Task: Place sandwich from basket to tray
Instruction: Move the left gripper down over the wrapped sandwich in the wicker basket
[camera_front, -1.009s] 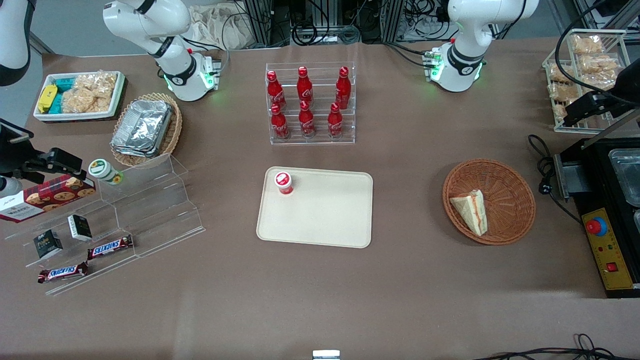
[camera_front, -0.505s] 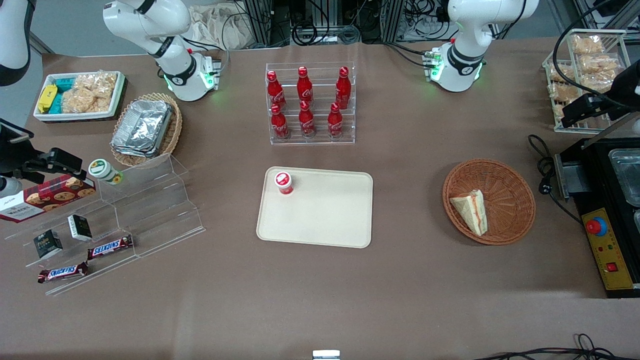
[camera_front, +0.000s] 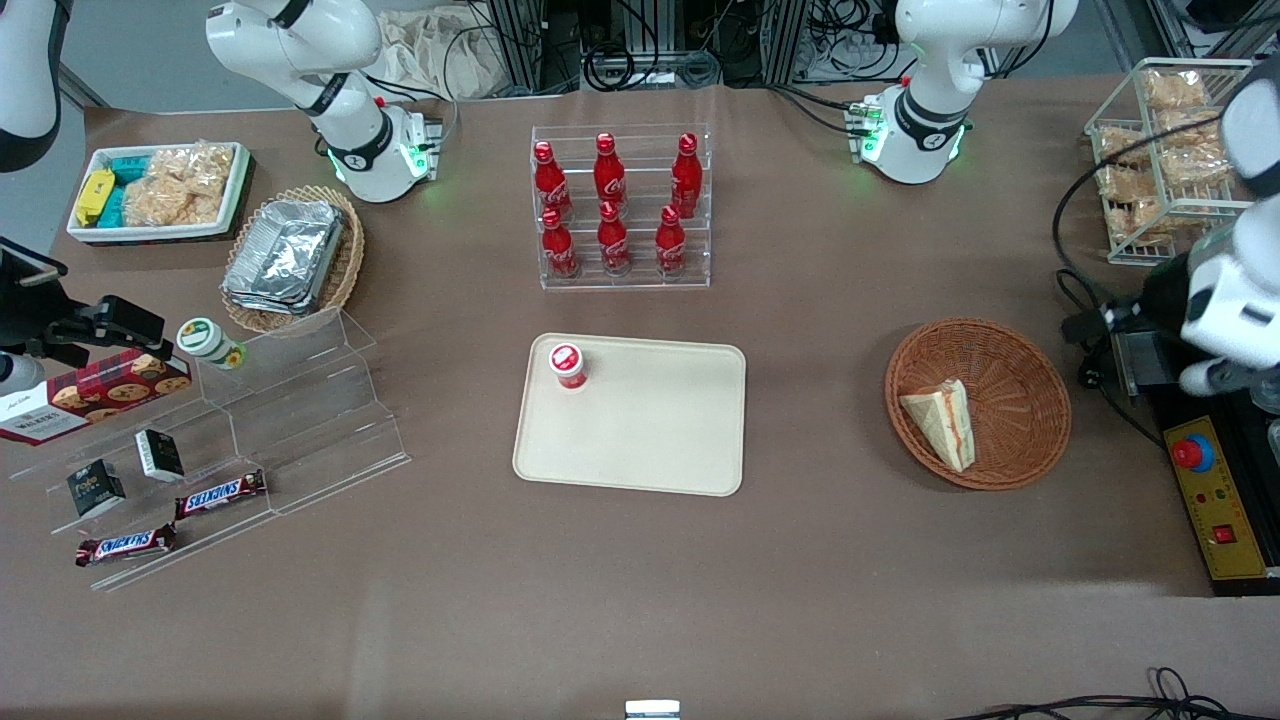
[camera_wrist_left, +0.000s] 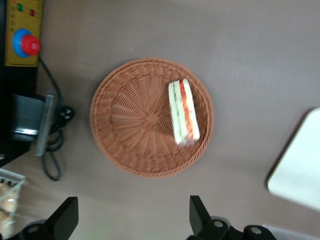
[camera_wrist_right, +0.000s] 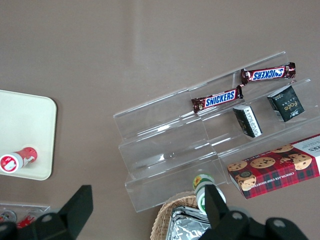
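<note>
The sandwich (camera_front: 941, 421) lies in the basket (camera_front: 1020, 360), well apart from the tray (camera_front: 660, 440), which carries a small red-capped bottle (camera_front: 567, 365). The front view shows the working arm's white body and black gripper above the worktop's (camera_front: 640, 580) end; the wrist view shows the tool (camera_wrist_left: 131, 220) released, fingers (camera_wrist_left: 65, 216) spread wide and holding nothing, and the sandwich's green and orange layers.

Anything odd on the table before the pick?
Nothing stands out. Sandwich lies in the basket; tray holds only a red-capped bottle. Gripper is open, above the table beside the basket.
</note>
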